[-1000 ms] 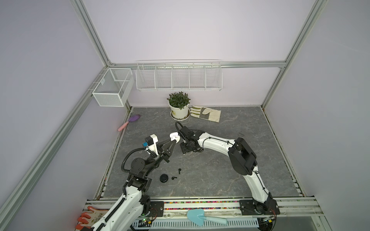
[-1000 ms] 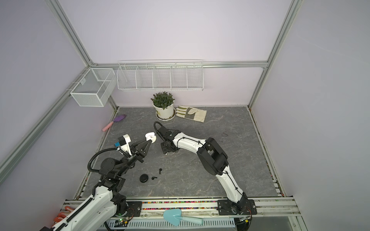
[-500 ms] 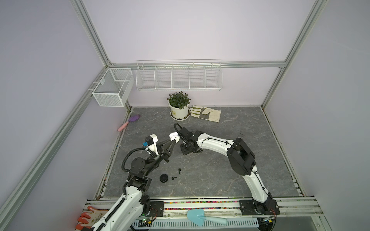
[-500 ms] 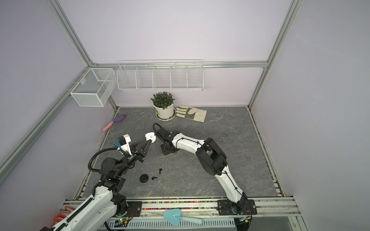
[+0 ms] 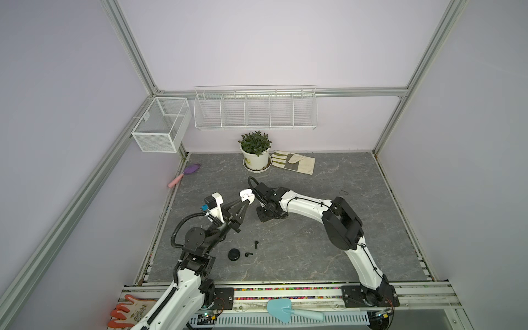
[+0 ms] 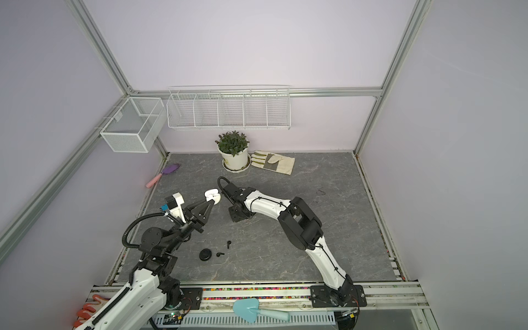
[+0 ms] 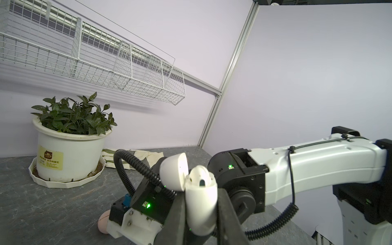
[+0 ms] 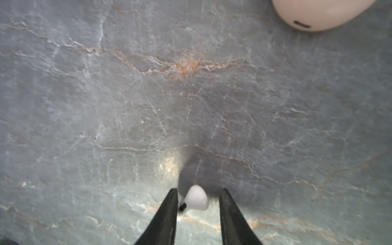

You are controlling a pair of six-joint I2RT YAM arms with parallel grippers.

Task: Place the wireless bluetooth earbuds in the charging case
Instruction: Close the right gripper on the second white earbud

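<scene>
The left tool [image 5: 247,201] is clamped on the white charging case [image 7: 201,199] and holds it off the bench [image 5: 314,257], over the left half and a little toward the middle. The case's lid [image 7: 172,171] is swung open, and what looks like a seated earbud [image 7: 199,177] shows in the body. The right tool [image 8: 198,189] points down at the bench near its middle, jaws apart with a white earbud [image 8: 196,199] lying between them; the earbud sits against one finger [image 8: 169,203] and a gap shows on its other side. A pinkish case [image 8: 318,12] lies on the bench nearby. Toward the edge where the arms are mounted, on the left half, a black case [image 5: 234,254] lies shut, with two black earbuds [image 5: 249,254] [image 5: 256,243] just beside it.
</scene>
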